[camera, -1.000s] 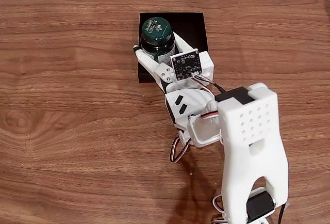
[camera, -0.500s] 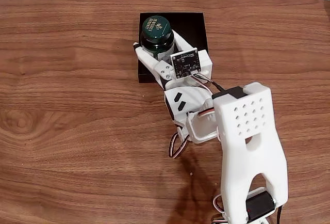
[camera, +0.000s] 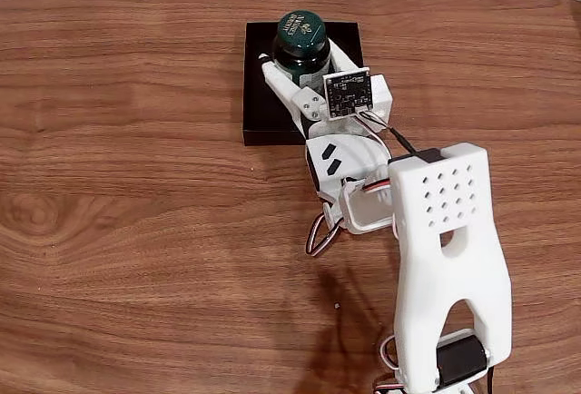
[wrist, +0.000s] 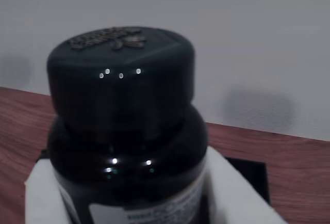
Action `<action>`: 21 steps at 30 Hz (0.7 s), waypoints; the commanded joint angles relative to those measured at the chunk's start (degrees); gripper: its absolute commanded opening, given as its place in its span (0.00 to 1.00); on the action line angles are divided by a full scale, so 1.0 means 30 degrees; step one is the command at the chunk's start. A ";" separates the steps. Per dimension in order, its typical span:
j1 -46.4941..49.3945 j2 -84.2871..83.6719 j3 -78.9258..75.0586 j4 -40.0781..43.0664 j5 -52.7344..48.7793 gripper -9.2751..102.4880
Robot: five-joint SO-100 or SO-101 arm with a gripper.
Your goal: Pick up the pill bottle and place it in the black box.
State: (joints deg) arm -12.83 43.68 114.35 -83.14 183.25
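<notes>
- We find the pill bottle (camera: 301, 40) clamped upright between the white jaws of the gripper (camera: 300, 60), a finger (wrist: 44, 193) pressed to each side of its body.
- In the fixed view the bottle sits over the far, middle part of the black box (camera: 263, 103), which lies on the wooden surface (camera: 127, 185) at the far side of the scene.
- We cannot tell whether the bottle's base touches the box floor or hangs just above it.
- We judge the placing step to be in hand: carriage is done, release is not.
- The next move calls for lowering until the base seats, then parting the jaws and lifting clear without tipping the bottle.
- The cap bears pale logo text and the label shows print; neither is readable.
</notes>
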 commanded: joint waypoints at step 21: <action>-0.0029 -0.0176 -0.0967 0.1084 0.0205 0.35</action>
State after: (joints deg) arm -12.74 42.54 112.76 -80.68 183.16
